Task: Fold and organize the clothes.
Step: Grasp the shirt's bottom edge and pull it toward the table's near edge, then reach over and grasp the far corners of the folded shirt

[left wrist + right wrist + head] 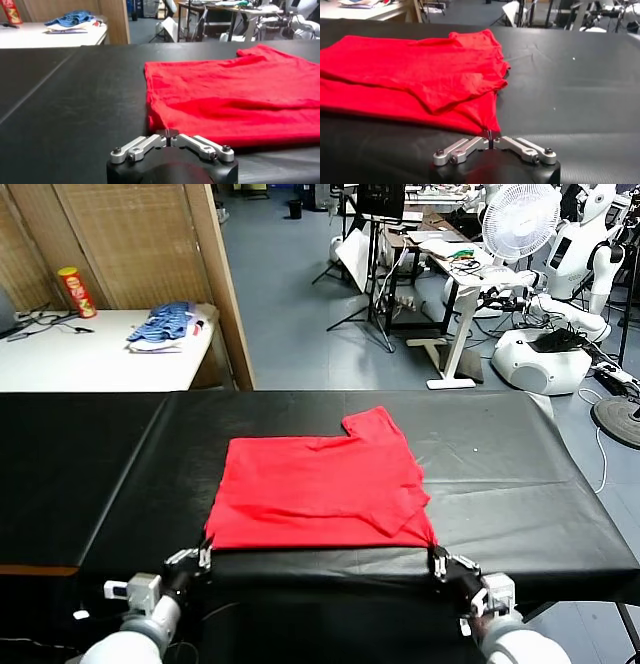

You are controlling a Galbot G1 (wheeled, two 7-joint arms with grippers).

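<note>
- Both our grippers sit at the near table edge: left gripper (203,558) pinching the shirt's near left corner, right gripper (437,561) pinching the near right corner.
- Red T-shirt (320,489) lies folded mid-table on the black table cover (520,474).
- Beyond, a blue-and-white fabric pile (165,326) rests on a white table (60,349).

The red T-shirt (320,489) lay folded, so its cartoon print and the layers beneath were hidden; its right side ran off the edge in the left wrist view. The fingertips of the left gripper (205,556) and right gripper (436,558) were concealed at the shirt's near corners. The black table (520,474) was cut off at both sides.
</note>
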